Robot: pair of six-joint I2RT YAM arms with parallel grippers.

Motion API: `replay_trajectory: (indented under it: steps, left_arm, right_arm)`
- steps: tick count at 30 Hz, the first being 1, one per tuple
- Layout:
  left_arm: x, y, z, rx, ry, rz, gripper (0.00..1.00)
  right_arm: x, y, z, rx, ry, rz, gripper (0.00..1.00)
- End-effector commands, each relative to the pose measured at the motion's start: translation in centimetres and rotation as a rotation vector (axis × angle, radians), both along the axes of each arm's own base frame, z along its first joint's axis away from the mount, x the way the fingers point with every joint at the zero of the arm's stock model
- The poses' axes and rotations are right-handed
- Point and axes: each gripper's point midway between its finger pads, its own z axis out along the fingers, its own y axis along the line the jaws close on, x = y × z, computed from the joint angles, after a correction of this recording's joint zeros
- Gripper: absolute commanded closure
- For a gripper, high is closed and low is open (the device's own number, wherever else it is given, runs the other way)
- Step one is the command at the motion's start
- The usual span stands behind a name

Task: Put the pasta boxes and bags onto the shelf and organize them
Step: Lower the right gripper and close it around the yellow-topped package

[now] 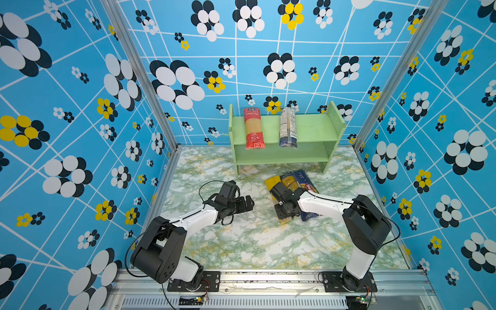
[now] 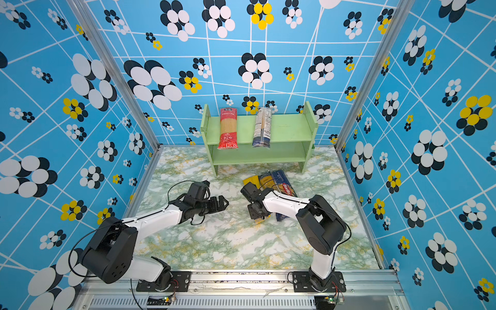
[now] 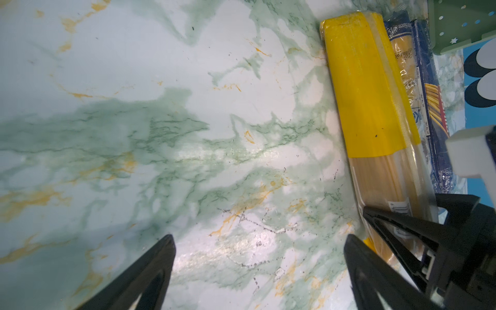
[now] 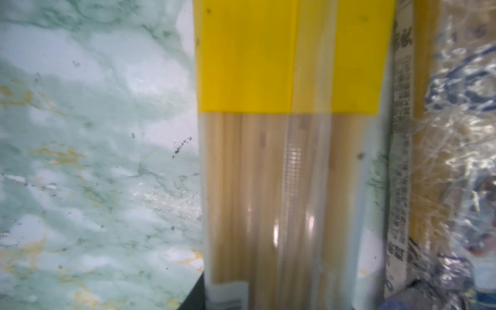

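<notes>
The yellow-topped bag (image 1: 272, 183) (image 2: 251, 180) (image 3: 362, 94) (image 4: 268, 67) lies on the marble table in front of the shelf (image 1: 311, 128) (image 2: 288, 128). My right gripper (image 1: 284, 214) (image 2: 257, 212) (image 4: 281, 300) points down, shut across its clear lower part; one dark finger hugs the bag's edge. Beside it lie a blue-ended bag (image 1: 289, 179) (image 4: 456, 107) and the dark blue Barilla box (image 1: 306, 182) (image 2: 285, 185). A red-ended bag (image 1: 253, 128) (image 2: 228, 128) and a clear white/blue-label bag (image 1: 288, 127) (image 2: 262, 127) rest on the top tier. My left gripper (image 1: 248, 204) (image 2: 222, 204) (image 3: 259, 236) hovers open over bare table.
The shelf's lower tier (image 1: 281, 155) holds nothing. Both packs on top overhang the front edge. Patterned blue walls close in the table on three sides. In the left wrist view a shelf side panel (image 3: 461, 24) shows beyond the packs.
</notes>
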Motion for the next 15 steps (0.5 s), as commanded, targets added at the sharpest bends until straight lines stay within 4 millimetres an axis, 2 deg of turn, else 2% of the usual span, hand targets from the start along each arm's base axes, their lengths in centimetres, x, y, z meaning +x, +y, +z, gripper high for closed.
replay_trajectory:
  steps: [1, 15]
  left_arm:
    - [-0.2, 0.5, -0.2, 0.006, 0.004, 0.004, 0.01]
    - [0.1, 0.0, -0.2, -0.007, 0.006, 0.001, 0.01]
  right_arm:
    - [0.8, 0.5, 2.9, 0.041, -0.083, 0.027, 1.0]
    - [0.6, -0.7, 6.7, 0.047, -0.175, 0.073, 1.0]
